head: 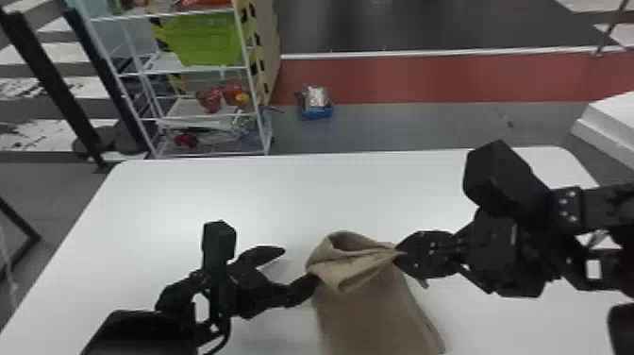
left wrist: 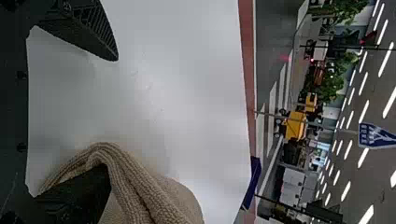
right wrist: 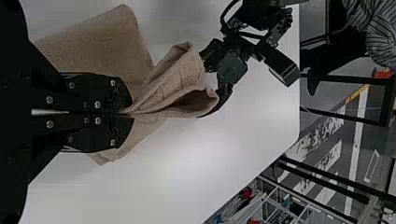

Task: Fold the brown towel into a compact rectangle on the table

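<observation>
The brown towel point(head: 372, 321) hangs from my right gripper point(head: 401, 254) at its gathered upper edge, and its lower part runs down past the head view's bottom edge. In the right wrist view, the right gripper point(right wrist: 127, 113) is shut on a pinched fold of the towel point(right wrist: 93, 44). My left gripper point(head: 298, 267) is at the towel's left side with fingers wide apart. One finger touches the towel's folded corner; the other stands clear over the table. In the left wrist view, the towel point(left wrist: 149, 198) drapes around the lower finger of the left gripper point(left wrist: 112, 115).
The white table point(head: 283, 189) extends under both arms. Beyond its far edge stand a white wire shelf point(head: 203, 71) with a green bin point(head: 207, 40) and, on the floor, a small blue box point(head: 317, 112).
</observation>
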You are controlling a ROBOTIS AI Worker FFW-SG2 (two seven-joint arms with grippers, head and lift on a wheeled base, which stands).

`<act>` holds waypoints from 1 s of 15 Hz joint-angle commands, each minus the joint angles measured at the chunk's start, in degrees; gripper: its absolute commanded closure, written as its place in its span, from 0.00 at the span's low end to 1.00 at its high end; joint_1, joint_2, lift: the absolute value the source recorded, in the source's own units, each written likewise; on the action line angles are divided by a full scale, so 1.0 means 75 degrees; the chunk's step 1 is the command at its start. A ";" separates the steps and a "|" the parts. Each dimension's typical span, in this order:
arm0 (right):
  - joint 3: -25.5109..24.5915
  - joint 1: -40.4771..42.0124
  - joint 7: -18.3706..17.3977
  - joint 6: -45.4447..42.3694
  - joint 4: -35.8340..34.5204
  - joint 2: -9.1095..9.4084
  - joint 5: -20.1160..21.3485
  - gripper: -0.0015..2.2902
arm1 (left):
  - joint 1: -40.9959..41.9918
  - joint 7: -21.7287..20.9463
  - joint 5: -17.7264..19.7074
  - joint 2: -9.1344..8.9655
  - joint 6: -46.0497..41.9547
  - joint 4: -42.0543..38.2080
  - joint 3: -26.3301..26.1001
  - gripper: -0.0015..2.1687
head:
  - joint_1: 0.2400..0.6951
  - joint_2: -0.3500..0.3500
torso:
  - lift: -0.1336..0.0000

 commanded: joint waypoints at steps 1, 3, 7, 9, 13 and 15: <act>-0.0020 0.0206 0.0025 0.0010 -0.0158 -0.0205 0.0031 0.52 | 0.0169 -0.0052 0.0022 -0.0031 -0.0135 -0.0034 0.0045 0.05 | 1.00 0.64 | 0.08; 0.0039 0.0358 0.0025 0.0034 -0.0158 -0.0416 0.0125 0.52 | 0.0262 -0.0064 0.0069 -0.0031 -0.0229 -0.0105 0.0068 0.05 | 1.00 0.63 | 0.08; 0.0156 0.0581 0.0025 0.0010 -0.0123 -0.0651 0.0313 0.52 | 0.0438 -0.0239 0.0069 -0.0031 -0.0557 -0.0245 0.0092 0.05 | 1.00 0.61 | 0.08; 0.0332 0.0651 0.0025 -0.0084 -0.0123 -0.0709 0.0465 0.52 | 0.0473 -0.0474 0.0069 -0.0031 -0.0791 -0.0245 0.0174 0.05 | 1.00 0.59 | 0.08; 0.0719 0.0815 0.0025 -0.0224 -0.0076 -0.0897 0.0817 0.52 | 0.0579 -0.0790 0.0069 -0.0031 -0.1401 -0.0269 0.0303 0.04 | 1.00 0.59 | 0.08; 0.0894 0.0897 0.0025 -0.0224 0.0065 -0.0909 0.1004 0.52 | 0.0579 -0.0814 0.0034 -0.0031 -0.1612 -0.0269 0.0279 0.04 | 1.00 0.59 | 0.08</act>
